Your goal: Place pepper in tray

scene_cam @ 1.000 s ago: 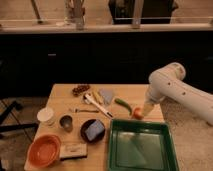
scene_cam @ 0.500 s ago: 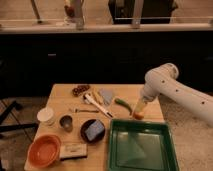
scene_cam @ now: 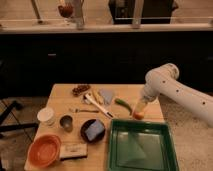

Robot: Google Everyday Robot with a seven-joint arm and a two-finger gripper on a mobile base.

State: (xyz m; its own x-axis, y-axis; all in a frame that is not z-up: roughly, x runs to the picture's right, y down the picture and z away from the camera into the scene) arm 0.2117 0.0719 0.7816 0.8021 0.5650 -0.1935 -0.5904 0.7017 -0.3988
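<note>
The white arm (scene_cam: 192, 100) reaches in from the right edge and slopes up to a rounded elbow (scene_cam: 161, 79) — from there the forearm drops steeply down-left. The gripper (scene_cam: 140, 107) hangs low, right of the view's centre, pointing down — fingers apart.

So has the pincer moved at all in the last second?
Yes. Against the table's right edge, the pincer has shifted slightly left in the picture, toward the pepper, and hangs just above the orange ball.

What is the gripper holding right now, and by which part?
Nothing, as far as shows: the gripper hangs over the round orange ball, while the slim green pepper lies free on the wooden table.
</note>
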